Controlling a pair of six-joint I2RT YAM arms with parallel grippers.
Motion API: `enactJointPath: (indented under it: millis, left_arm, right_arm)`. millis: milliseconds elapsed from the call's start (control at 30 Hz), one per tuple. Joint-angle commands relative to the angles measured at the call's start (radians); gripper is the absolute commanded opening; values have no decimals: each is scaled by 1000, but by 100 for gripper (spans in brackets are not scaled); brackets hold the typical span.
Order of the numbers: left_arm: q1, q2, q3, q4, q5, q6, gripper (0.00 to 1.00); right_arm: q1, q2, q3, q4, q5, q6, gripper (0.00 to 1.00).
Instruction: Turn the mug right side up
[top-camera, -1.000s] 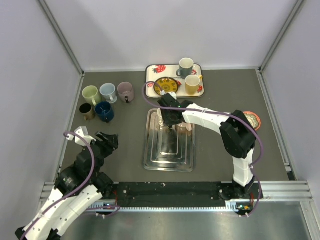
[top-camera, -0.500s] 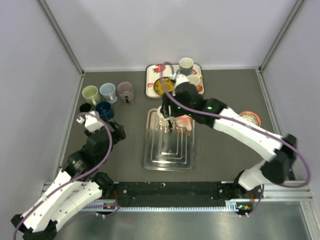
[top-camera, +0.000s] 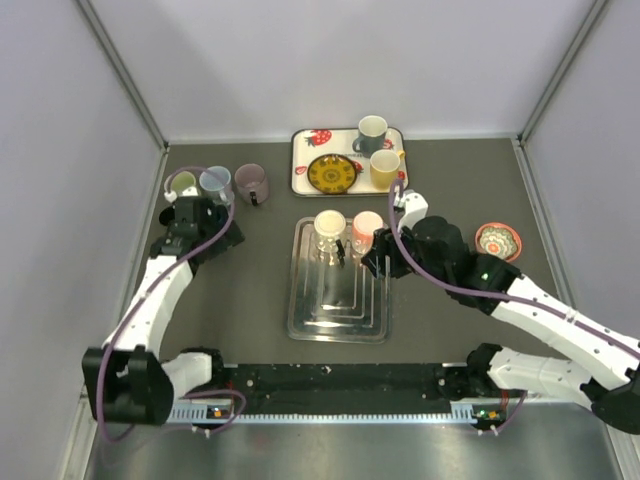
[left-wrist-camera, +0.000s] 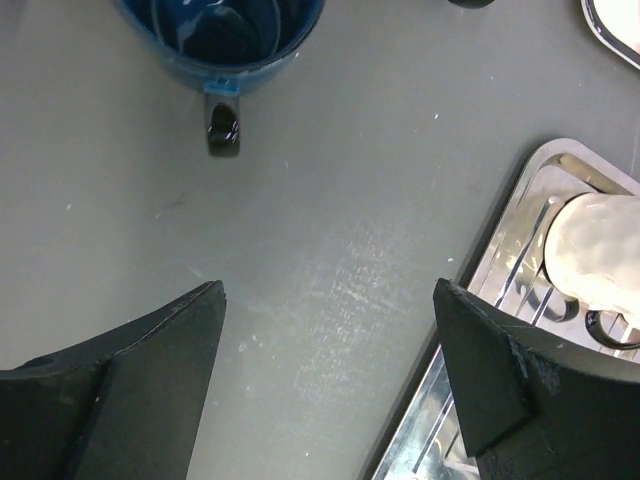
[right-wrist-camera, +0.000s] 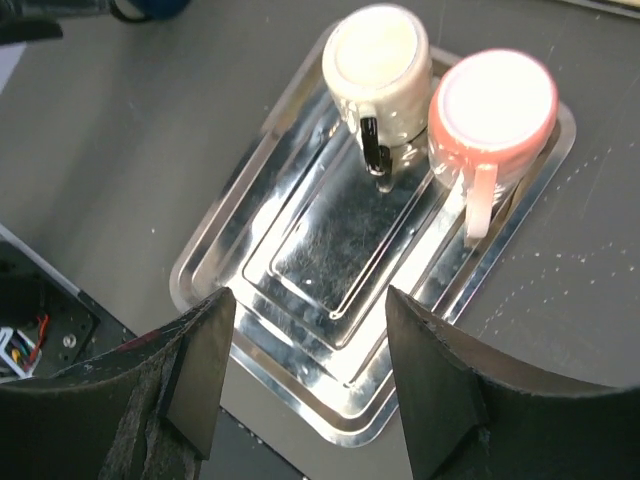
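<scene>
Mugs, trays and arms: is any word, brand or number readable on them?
No readable text anywhere. The cream mug and pink mug are plain, the white tray bears only pictures, and anything on the front rail is too small to read.

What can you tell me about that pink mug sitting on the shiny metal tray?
The pink mug looks like glazed ceramic, salmon-pink on its wall, with a paler handle. It seems to stand upside down: a flat, pale base ringed in pink faces up and no opening shows. It rests in the far right corner of the metal tray, close beside a cream mug; whether the two touch is unclear. Nothing else touches it.
</scene>
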Motion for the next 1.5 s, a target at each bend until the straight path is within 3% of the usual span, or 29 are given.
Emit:
enactJointPath:
  millis: [0, 267, 467, 567, 1000, 1467]
  left_arm:
    - [54, 106, 91, 111, 149, 62, 86]
    - [118, 279, 186, 101, 126, 136, 70]
    - [121, 281, 203, 38, 123, 153, 72]
    - [121, 292, 193, 48, 43, 157, 75]
    - [143, 479, 282, 54, -38, 136, 67]
    - [151, 531, 290, 88, -15, 133, 39]
  right_arm:
    - [4, -33, -18, 55, -54, -7, 61]
    - [4, -59, -47, 65, -77, 3, 61]
    - [4, -48, -41, 73, -74, -8, 61]
    - [4, -34, -39, 81, -78, -11, 61]
    - [4, -62, -62, 81, -60, -8, 61]
    - [3, -54, -70, 79, -40, -22, 61]
